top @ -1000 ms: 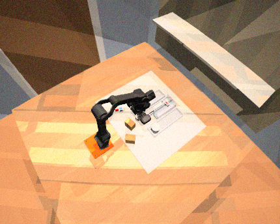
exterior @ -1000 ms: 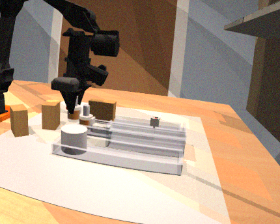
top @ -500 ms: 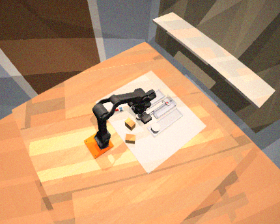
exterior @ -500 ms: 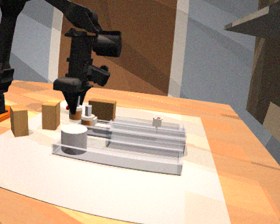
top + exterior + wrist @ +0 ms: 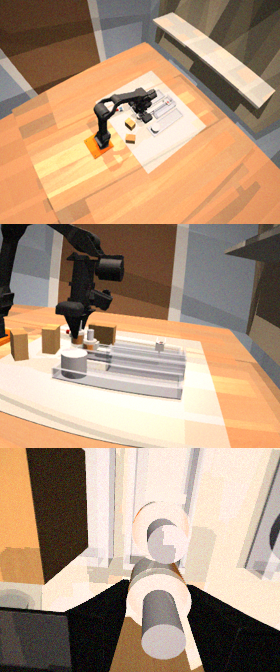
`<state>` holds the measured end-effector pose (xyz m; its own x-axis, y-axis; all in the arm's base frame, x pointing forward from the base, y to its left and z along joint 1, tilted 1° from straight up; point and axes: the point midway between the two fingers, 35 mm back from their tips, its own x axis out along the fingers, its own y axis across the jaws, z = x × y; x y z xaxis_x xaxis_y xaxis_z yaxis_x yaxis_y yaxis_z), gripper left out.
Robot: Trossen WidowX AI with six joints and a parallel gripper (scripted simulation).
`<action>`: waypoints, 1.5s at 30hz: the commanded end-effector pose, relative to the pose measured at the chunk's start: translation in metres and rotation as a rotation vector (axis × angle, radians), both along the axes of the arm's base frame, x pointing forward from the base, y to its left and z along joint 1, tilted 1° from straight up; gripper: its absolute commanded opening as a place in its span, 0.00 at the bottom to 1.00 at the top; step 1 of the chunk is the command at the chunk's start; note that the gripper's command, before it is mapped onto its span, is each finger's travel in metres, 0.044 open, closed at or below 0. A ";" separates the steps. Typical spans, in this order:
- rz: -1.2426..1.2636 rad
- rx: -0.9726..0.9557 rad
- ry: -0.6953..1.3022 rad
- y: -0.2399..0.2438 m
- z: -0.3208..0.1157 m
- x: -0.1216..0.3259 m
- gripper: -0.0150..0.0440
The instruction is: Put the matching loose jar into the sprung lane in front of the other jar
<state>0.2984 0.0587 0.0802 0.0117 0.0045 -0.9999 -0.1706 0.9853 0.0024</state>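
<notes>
My gripper (image 5: 140, 115) (image 5: 77, 336) (image 5: 156, 588) is shut on an upright jar (image 5: 79, 340) (image 5: 163, 641) with an orange-brown body, white collar and grey knob. A jar of the same look (image 5: 90, 345) (image 5: 168, 543) stands upright in the middle lane (image 5: 162, 475), at its front end. The held jar is just outside that end, lined up with the lane jar. In the wrist view it overlaps the lane jar's lower edge and hides part of the front stop. Whether the two touch, and the height of the held jar's base, cannot be told. The pusher plate is hidden behind the lane jar.
A wide grey jar (image 5: 155, 127) (image 5: 74, 364) stands in the near lane. A brown block (image 5: 102, 333) (image 5: 56, 513) is at the far lane. Two wooden blocks (image 5: 130, 124) (image 5: 19, 345) stand on the arm's side. A small jar with a red tip (image 5: 119, 109) lies beyond the gripper.
</notes>
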 end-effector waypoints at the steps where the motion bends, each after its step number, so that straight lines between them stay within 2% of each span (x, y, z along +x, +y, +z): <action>1: -0.002 0.010 -0.019 0.002 0.003 0.007 0.25; 45: -0.002 0.010 -0.020 0.006 0.007 0.025 0.25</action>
